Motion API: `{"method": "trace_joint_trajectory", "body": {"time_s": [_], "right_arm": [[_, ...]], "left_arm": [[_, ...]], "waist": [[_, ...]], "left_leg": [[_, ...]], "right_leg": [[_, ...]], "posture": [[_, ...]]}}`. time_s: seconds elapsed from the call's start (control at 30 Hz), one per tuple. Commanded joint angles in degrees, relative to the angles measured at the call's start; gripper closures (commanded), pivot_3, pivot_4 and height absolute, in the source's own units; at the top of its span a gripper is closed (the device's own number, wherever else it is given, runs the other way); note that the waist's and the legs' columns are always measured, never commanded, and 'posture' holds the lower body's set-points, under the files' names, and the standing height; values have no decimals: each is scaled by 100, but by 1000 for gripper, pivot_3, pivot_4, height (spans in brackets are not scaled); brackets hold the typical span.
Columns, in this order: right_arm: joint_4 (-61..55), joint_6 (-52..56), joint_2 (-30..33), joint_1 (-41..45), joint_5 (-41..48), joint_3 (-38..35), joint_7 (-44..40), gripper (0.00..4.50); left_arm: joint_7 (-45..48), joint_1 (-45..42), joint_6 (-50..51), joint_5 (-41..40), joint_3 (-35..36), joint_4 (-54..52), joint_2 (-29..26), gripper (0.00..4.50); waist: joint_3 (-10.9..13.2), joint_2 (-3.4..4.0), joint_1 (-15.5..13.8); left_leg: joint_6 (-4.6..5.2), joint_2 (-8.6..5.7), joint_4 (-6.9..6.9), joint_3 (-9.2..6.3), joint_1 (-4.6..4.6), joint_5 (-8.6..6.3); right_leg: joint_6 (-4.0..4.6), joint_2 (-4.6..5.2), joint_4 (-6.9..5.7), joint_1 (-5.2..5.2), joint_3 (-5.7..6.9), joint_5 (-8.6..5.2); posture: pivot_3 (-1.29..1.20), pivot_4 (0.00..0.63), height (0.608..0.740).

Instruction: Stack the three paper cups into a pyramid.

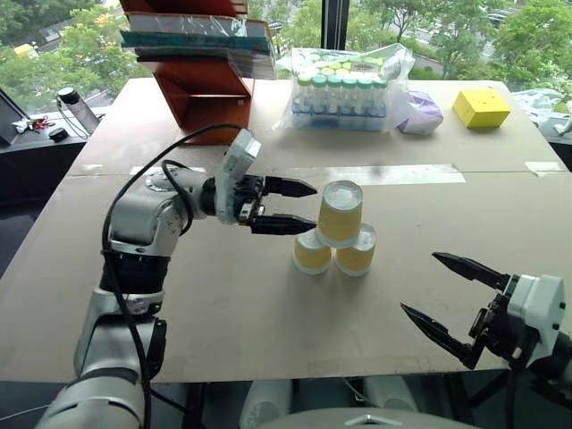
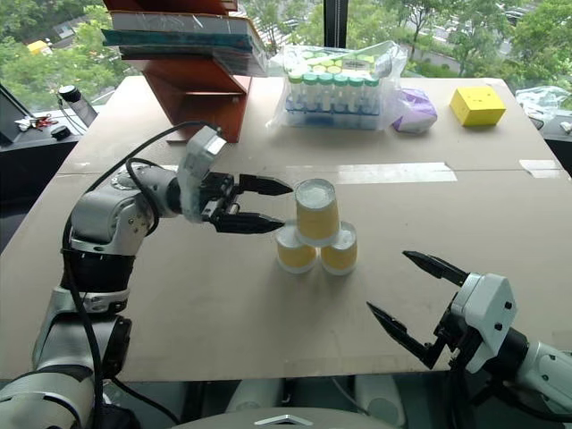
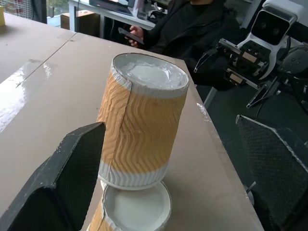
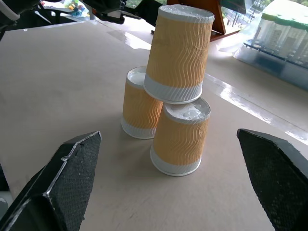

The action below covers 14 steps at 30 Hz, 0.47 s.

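Yellow-orange and ribbed, the three paper cups (image 1: pixel 337 239) already stand as a pyramid near the middle of the worktop (image 1: pixel 223 313): two sit upside down side by side, touching, and the top cup (image 1: pixel 340 213) rests inverted across their white bases. You are at the release step, by the look of it. Your left gripper (image 1: pixel 288 206) sits just beside the top cup, its black fingers spread apart and holding nothing; in the left wrist view both fingers flank the cup with clear gaps. Your right gripper (image 1: pixel 442 295) hangs well apart from the stack, near the front edge of the worktop, fingers wide open and empty.

What the next move calls for, I judge, is a clean retreat: draw the left hand straight away from the cup without brushing it, since the top cup looks lightly perched and its white rim only partly overlaps each base. A nudge sideways could topple it.
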<state>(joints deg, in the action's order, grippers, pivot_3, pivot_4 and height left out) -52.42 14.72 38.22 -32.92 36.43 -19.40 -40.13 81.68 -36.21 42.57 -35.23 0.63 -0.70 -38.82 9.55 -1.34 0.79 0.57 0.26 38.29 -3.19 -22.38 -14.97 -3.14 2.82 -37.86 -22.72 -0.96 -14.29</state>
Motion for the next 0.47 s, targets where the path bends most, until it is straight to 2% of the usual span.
{"method": "trace_joint_trajectory", "body": {"time_s": [0.03, 0.33, 0.47], "right_arm": [[235, -152, 11, 40, 248, -340, -313, 0], [1163, -345, -56, -855, 477, -1494, -1454, 0], [1496, -460, -142, -1013, 393, -1622, -1694, 0]], "left_arm": [[-484, 583, -104, -82, 527, -307, -170, 21], [-1637, 2842, -1178, 288, 1512, -656, -103, 21], [-1929, 3414, -1394, 364, 1661, -743, -120, 21]], "waist": [[-1, 2, -10], [-1, 5, -72], [-1, 5, -86]], "left_leg": [[0, 0, -1, 1, 1, 0], [0, 3, -7, 2, 2, 0], [0, 4, -9, 3, 4, -1]], "right_leg": [[0, 0, 1, 0, -1, 0], [2, 12, 6, 1, -1, -1], [24, 20, 6, 2, -2, -13]], "posture": [[0, 150, 740], [0, 150, 740], [0, 150, 740]]}}
